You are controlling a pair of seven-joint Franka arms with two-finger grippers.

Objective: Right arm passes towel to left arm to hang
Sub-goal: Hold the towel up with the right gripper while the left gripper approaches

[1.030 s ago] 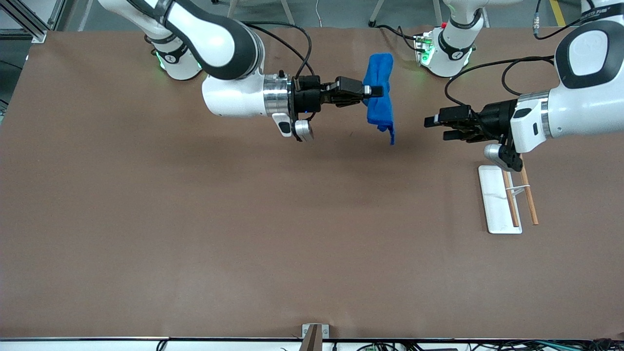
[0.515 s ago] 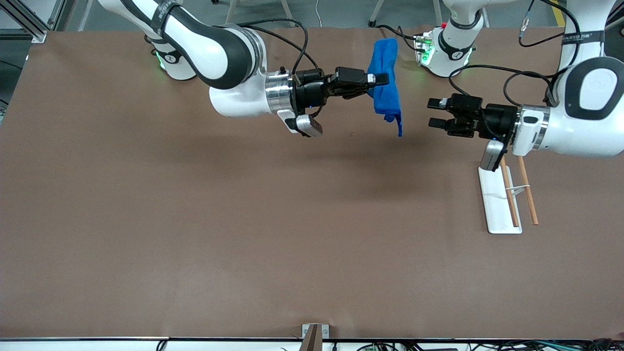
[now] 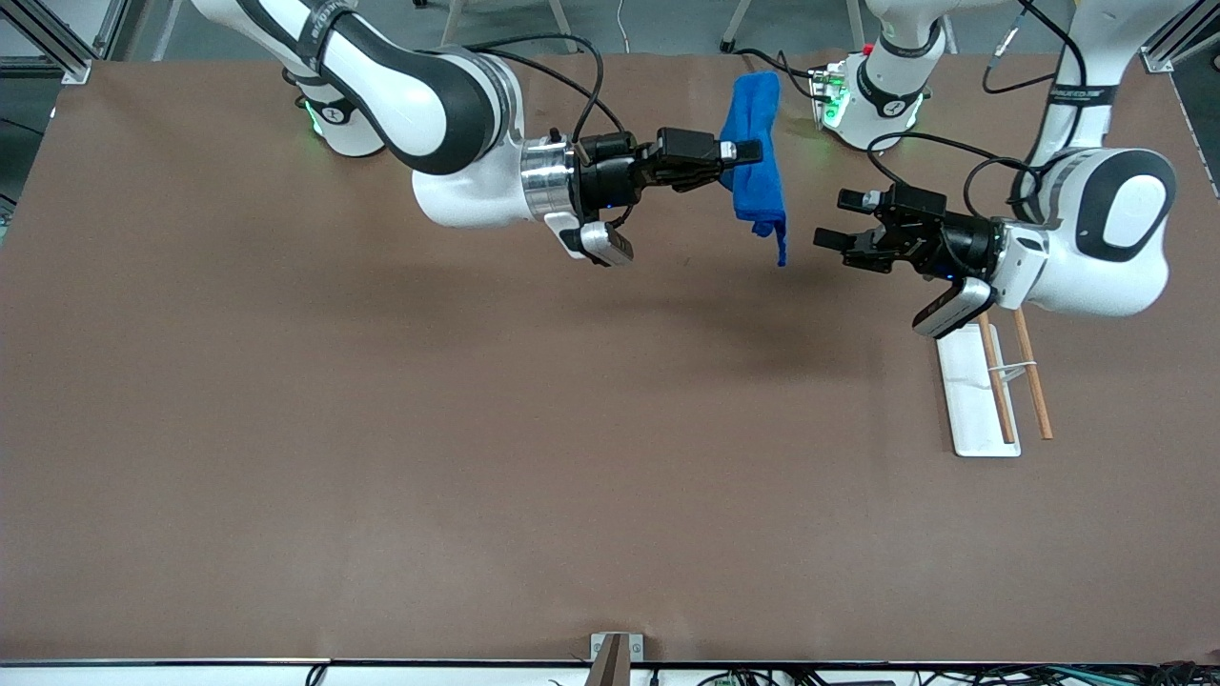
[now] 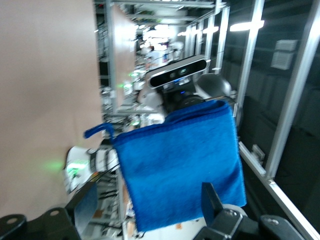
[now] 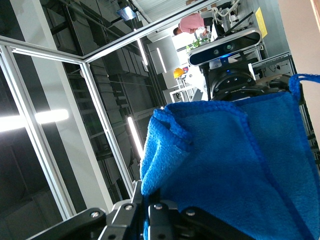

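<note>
1. The right gripper (image 3: 739, 152) was up in the air over the table (image 3: 381, 429), toward the robots' bases, its fingers pinched tight on the towel (image 3: 756, 152) partway down one edge.
2. The towel hung from that grip as a narrow blue fold, clear of the table. Its upper end stood above the fingers, and a thin loop tail (image 3: 782, 250) dangled at its lowest corner.
3. The left gripper (image 3: 834, 250) was held in the air just beside the hanging towel, at about the height of its lower end. Its two fingers (image 3: 831, 238) were spread apart with nothing between them, and a gap showed between the fingertips and the cloth.
4. In the left wrist view the towel (image 4: 182, 165) filled the middle as a broad blue sheet, seen face on between that gripper's own fingers.
5. In the right wrist view the cloth (image 5: 235, 165) bunched into the closed fingers, though exactly how deep it sat there I could not make out.
6. On the table toward the left arm's end lay a white base (image 3: 967, 400) with two wooden rods (image 3: 1034, 386), partly under the left wrist.
</note>
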